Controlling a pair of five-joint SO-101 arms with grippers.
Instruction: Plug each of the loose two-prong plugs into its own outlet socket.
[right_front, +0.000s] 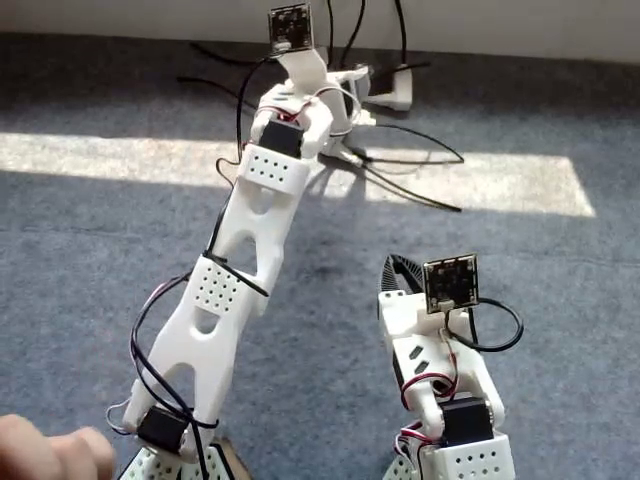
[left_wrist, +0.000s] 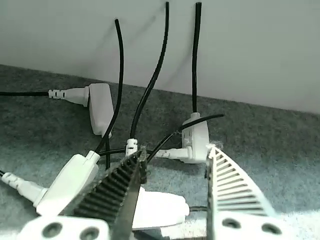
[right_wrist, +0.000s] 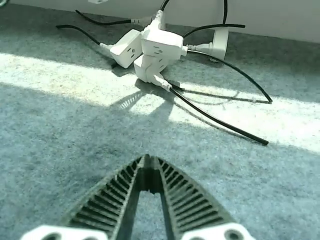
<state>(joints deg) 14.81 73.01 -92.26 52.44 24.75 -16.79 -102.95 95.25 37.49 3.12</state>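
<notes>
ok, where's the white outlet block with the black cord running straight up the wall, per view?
High view: white outlet block near the top edge, right of the tip of the left arm.
Left wrist view: block just beyond the white finger of the open left gripper.
Right wrist view: block far beyond the shut right gripper, at the foot of the wall.
Shared landmark: the black cord rising from it.

left gripper (left_wrist: 175, 160): one finger (left_wrist: 117, 192) black, the other white, both ribbed | right gripper (right_wrist: 148, 167): black, ribbed | plugs (left_wrist: 197, 137) just ahead of left gripper: white | cords (left_wrist: 156, 75): black | carpet (right_wrist: 75, 135): mottled grey, pale sunlit band beyond right gripper | arms (right_front: 225, 290): white, dotted holes | wall (left_wrist: 250, 45): off-white
</notes>
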